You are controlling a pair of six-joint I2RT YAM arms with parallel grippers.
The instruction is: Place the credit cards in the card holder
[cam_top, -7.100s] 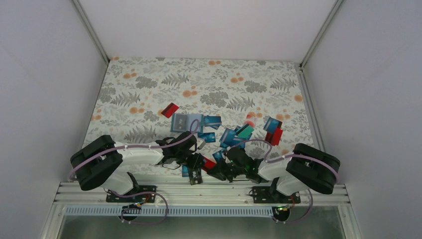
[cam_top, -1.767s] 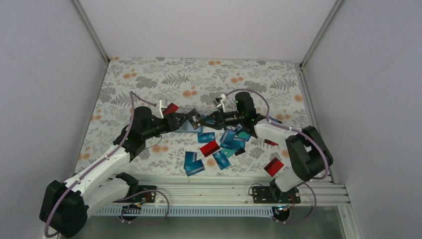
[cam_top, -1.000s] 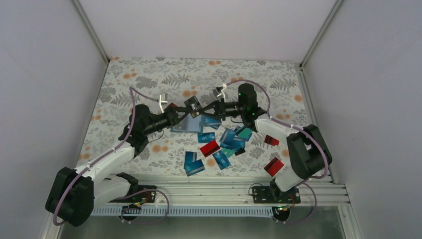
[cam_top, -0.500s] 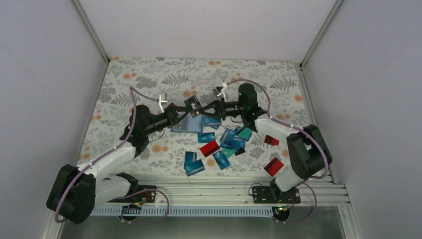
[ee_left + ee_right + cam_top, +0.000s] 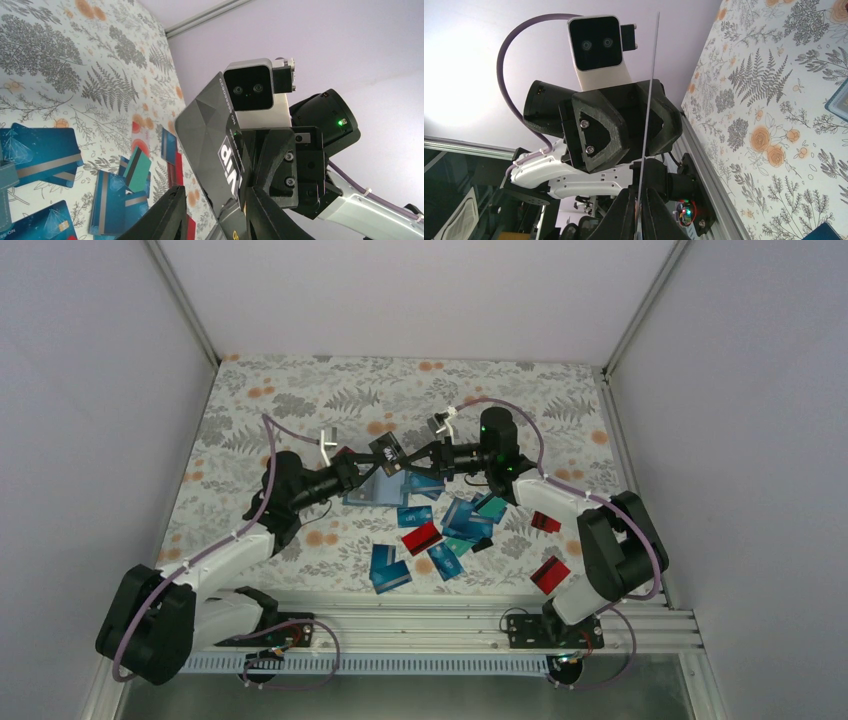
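Two black two-finger claws meet nose to nose above the middle of the fern-and-flower printed table cover [image 5: 300, 400]. The left gripper [image 5: 215, 200] stands part open, its fingers [image 5: 167, 212] either side of the lower end of a thin black plastic card [image 5: 210, 130] with white "VIP" lettering; there is space between the fingers, and they are not pressed on the card as far as the views show. Just beneath that claw the flat, dull teal-blue, squarish card holder [image 5: 368, 492] lies on the cover, partly hidden by the claw; whether any card sits in its pockets I cannot tell. The black card is held clear of the table, tilted, between the two claws; the right gripper [image 5: 640, 197] is closed tight on it, pinching it near one edge. Nearer the arm bases the other credit cards [image 5: 455, 525] lie loose and overlapping on the cover, mostly blue and teal; red ones [image 5: 421, 537] lie among them and farther right.
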